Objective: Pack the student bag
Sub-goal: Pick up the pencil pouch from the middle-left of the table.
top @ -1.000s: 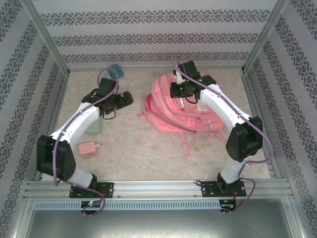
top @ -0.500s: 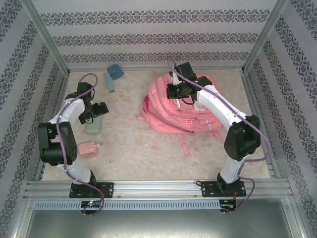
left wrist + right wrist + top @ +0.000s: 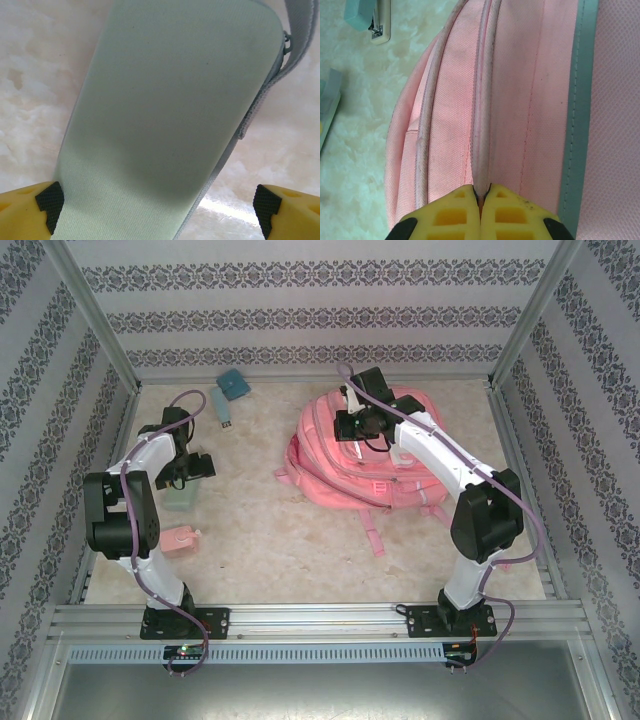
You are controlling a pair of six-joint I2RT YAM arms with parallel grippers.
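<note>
Pale-green fabric pouch is now straddled by the left gripper, which was swung back from mid-table, jaws spread wide; a pick-up is judged imminent. Centre-right, the student bag lies flat, its zip seam kept pinched by the closed right gripper.

left arm folded, left tool spread | right arm outstretched, right tool pinched closed

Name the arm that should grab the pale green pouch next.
Left. The left gripper is open directly above the pale green pouch, while the right gripper is across the table, shut on the student bag.
</note>
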